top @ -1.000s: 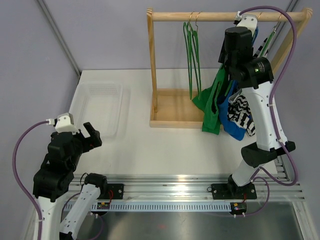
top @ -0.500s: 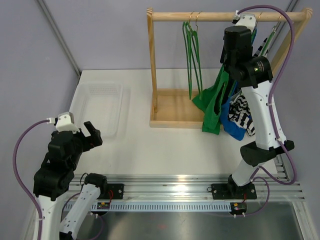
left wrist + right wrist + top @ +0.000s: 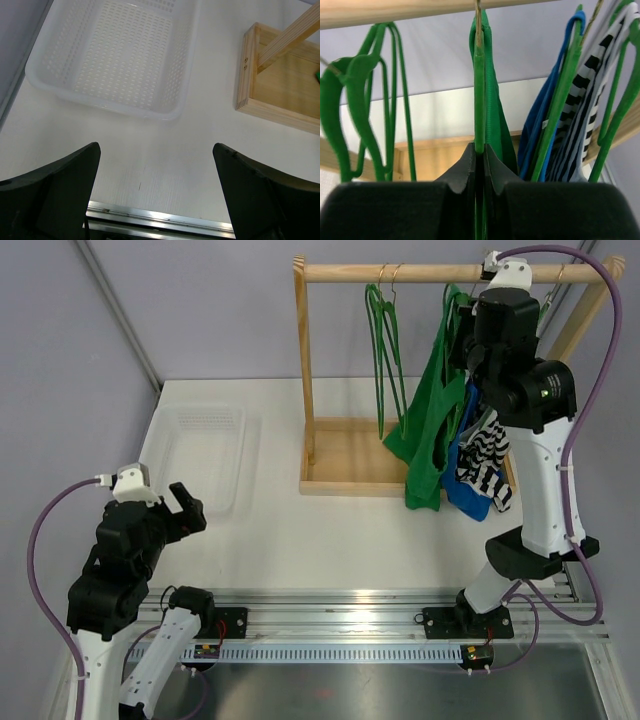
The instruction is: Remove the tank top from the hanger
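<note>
- right gripper [image 3: 479, 150] has just clamped shut on the neck of the green hanger [image 3: 479, 90], right under the wooden rail [image 3: 400, 272] — a second ago the jaws were half open
- right arm has shifted up and right; green tank top [image 3: 430, 410] now hangs taller, still on that hanger, beside the blue top [image 3: 462, 490]
- hanger secured — shirt not off yet
- left gripper [image 3: 155, 150] unchanged: wide open, empty, near the white basket [image 3: 110, 102]
</note>
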`<state>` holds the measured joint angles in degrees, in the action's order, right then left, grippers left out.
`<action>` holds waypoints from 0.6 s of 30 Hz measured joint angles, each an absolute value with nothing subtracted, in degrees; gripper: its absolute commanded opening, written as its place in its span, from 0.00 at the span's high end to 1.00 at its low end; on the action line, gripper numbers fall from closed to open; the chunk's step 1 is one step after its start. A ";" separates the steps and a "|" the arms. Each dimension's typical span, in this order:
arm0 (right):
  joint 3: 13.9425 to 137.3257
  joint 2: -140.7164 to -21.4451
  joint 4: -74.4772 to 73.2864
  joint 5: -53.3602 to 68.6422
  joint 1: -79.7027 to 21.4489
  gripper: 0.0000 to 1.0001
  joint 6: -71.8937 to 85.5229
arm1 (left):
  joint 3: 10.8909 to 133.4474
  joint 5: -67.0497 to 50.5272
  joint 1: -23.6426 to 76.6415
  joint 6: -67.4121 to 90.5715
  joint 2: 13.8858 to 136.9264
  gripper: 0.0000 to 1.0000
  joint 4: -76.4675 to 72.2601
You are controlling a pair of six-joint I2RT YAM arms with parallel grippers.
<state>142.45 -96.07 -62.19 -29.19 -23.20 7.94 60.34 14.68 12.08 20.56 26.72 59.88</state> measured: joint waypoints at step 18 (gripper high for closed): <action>109.32 -64.14 -59.68 -6.50 -23.20 1.00 11.42 | 54.61 -2.96 12.08 21.80 25.63 0.01 51.27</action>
